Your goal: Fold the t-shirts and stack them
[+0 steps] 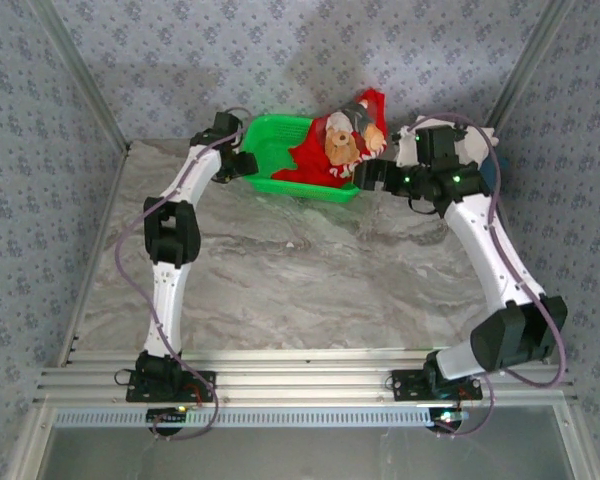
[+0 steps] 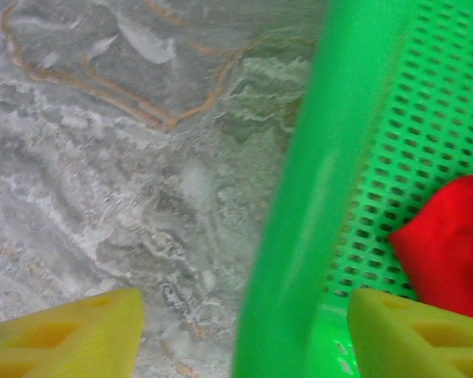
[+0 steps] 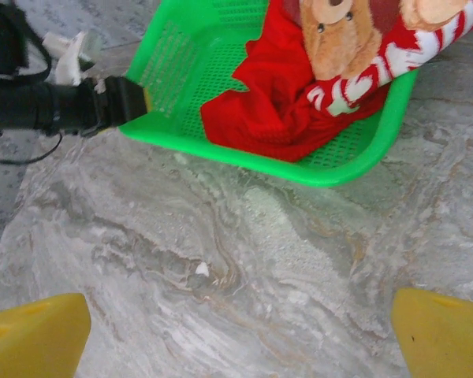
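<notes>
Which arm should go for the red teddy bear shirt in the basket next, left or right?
Right, probably. The right gripper hangs open beside the red shirt, which spills over the right rim of the green basket. The left gripper straddles the basket's left rim, farther from most of the cloth.

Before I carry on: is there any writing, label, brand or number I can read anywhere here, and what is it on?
No readable text anywhere.
Red t-shirt: it bears a teddy-bear picture beside red and white stripes, with no letters that I can make out.
Green basket: plain mesh and rim, no label or number visible.
</notes>
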Robot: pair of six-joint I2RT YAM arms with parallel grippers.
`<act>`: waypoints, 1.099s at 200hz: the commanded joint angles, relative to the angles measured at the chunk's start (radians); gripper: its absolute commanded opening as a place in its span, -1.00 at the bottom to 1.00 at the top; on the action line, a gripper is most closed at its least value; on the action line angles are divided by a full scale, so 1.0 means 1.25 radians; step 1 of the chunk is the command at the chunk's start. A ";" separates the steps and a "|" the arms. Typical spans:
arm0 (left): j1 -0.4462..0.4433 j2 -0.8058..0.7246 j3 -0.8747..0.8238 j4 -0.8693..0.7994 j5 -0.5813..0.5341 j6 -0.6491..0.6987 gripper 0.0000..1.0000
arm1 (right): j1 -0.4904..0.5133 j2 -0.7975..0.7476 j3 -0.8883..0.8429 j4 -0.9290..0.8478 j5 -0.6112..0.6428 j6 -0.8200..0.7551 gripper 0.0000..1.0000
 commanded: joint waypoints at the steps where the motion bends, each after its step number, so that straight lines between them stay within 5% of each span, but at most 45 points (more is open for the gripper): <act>1: 0.007 -0.006 0.000 -0.062 -0.025 0.020 -0.12 | -0.051 0.073 0.065 -0.038 0.005 0.004 1.00; 19: 0.013 -0.048 -0.072 -0.056 0.000 0.027 -0.67 | -0.074 0.158 0.141 -0.073 0.054 -0.005 1.00; 34: 0.011 -0.127 -0.186 -0.022 -0.002 0.024 -0.85 | -0.090 0.230 0.199 -0.079 0.054 -0.010 0.96; 72: 0.018 -0.350 -0.519 0.059 -0.011 -0.021 -0.93 | -0.103 0.374 0.274 -0.049 0.004 -0.006 0.79; 129: 0.059 -0.603 -0.875 0.122 0.040 -0.118 -1.00 | -0.082 0.432 0.202 0.075 -0.115 0.008 0.65; 199: 0.077 -0.718 -1.033 0.158 0.047 -0.177 -1.00 | -0.035 0.410 0.031 0.227 -0.188 0.067 0.64; 209: 0.077 -0.715 -1.035 0.156 0.047 -0.178 -1.00 | -0.027 0.411 0.026 0.262 -0.202 0.084 0.37; 220: 0.082 -0.714 -1.038 0.158 0.049 -0.185 -1.00 | -0.023 0.413 0.045 0.270 -0.211 0.097 -0.26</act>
